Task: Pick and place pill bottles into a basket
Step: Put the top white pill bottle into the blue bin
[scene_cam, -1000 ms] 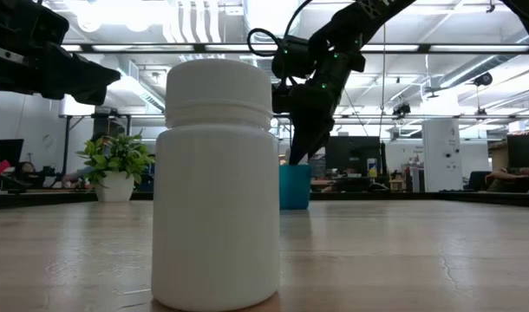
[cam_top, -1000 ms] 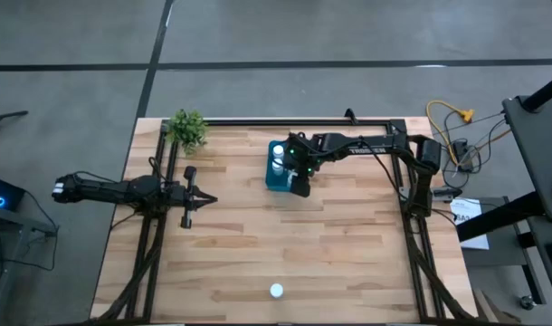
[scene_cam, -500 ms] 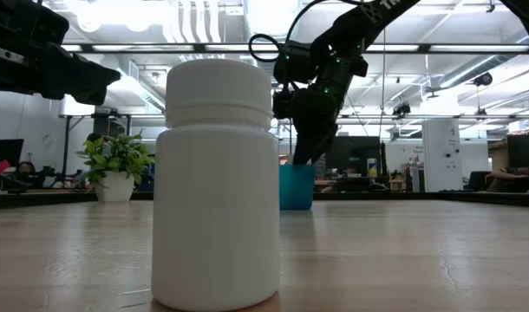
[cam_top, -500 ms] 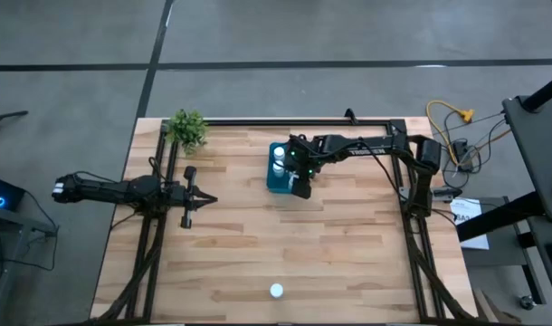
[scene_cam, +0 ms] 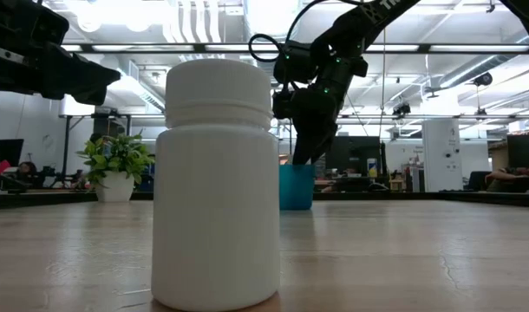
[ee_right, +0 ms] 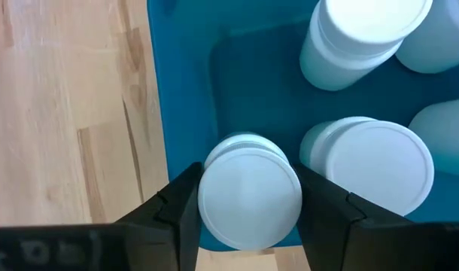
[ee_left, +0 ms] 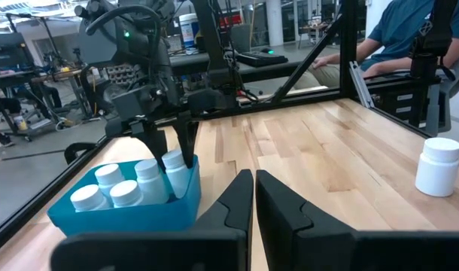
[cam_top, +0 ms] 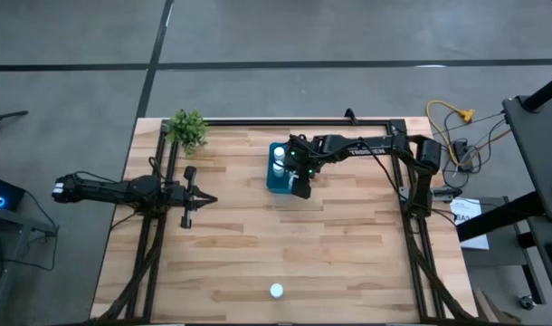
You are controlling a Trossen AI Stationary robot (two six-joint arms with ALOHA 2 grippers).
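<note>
Near the high view's upper centre, the right gripper [cam_top: 299, 187] reaches into the basket [cam_top: 271, 181], its fingers [ee_right: 177, 211] pinching a pill bottle [ee_right: 249, 191] beside four others. At left-centre, the left gripper [cam_top: 210, 200] waits, pressed together. One lone bottle [cam_top: 275, 291] stands at bottom centre.

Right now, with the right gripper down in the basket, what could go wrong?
1. The right gripper holds a bottle close beside a seated one; lowering or opening could knock that neighbour.
2. Its fingers stand just inside the basket wall; lifting at a slant might drag the basket.
3. The last bottle stands alone near the table edge, perhaps a long reach.
</note>
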